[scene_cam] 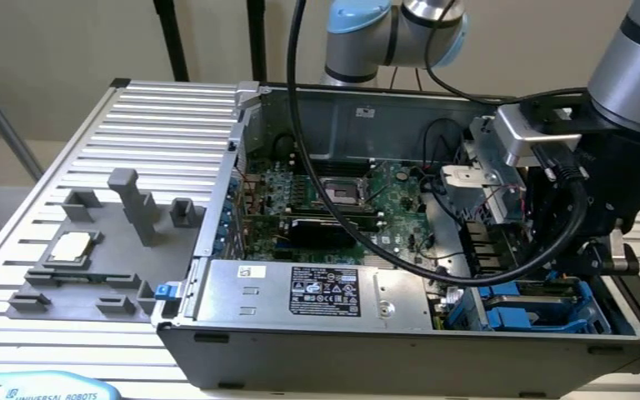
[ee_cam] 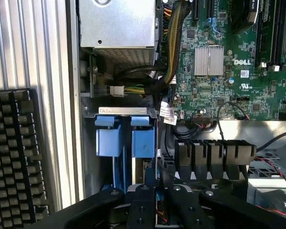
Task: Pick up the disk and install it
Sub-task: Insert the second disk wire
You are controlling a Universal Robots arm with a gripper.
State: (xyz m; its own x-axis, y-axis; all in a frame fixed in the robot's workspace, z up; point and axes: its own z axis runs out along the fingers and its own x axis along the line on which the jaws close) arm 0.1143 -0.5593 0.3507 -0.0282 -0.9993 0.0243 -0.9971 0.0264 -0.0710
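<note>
Blue-framed disk [ee_cam: 145, 167] sits beside black cables [ee_cam: 157, 81], under gripper [ee_cam: 155, 200].

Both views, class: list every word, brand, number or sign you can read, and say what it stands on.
"DELL": printed in white on the green motherboard.
"UNIVERSAL ROBOTS": on the light blue cap at the exterior view's bottom edge.
Black label on the silver box: print too small to read.
White sticker on the case's back wall: unreadable.

My gripper [ee_cam: 155, 200] hangs over the drive bay [scene_cam: 532, 312] inside the case [scene_cam: 409, 354], which sits on the counter [scene_cam: 142, 125].
</note>
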